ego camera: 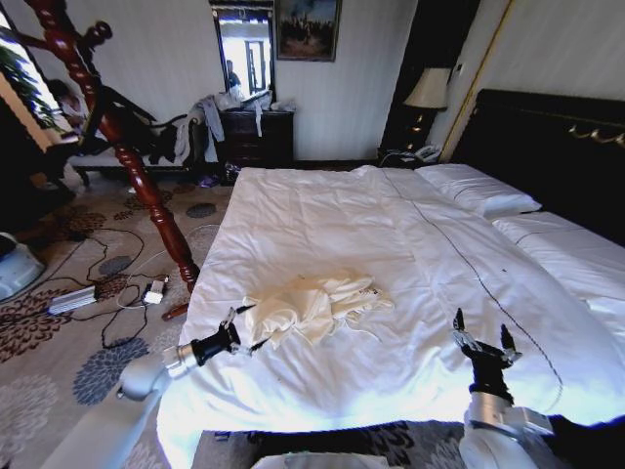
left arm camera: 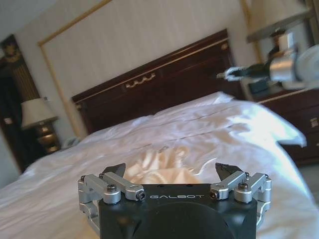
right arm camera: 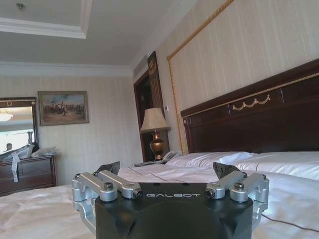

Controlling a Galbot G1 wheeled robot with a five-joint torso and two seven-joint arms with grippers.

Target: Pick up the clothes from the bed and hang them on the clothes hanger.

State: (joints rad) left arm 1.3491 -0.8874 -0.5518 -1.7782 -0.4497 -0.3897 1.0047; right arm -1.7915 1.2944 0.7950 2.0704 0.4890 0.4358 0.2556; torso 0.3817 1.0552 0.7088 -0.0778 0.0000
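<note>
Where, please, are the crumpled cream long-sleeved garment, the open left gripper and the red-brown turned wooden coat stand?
cream garment (ego camera: 311, 305), head view: middle of the bunched fabric on the bed.
left gripper (ego camera: 241, 331), head view: midway between its open fingertips, beside the garment.
wooden coat stand (ego camera: 137, 171), head view: its slanted turned pole.

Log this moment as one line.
left end effector: open, beside clothes | right end effector: open, over bed | clothes: lying on bed

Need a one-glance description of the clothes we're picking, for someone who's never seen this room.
Find the wide white bed with the dark headboard. Near its foot edge, just ahead of the open left gripper, lies one crumpled heap: the clothes. It is cream-yellow and bunched, unlike the flat white sheet around it.
</note>
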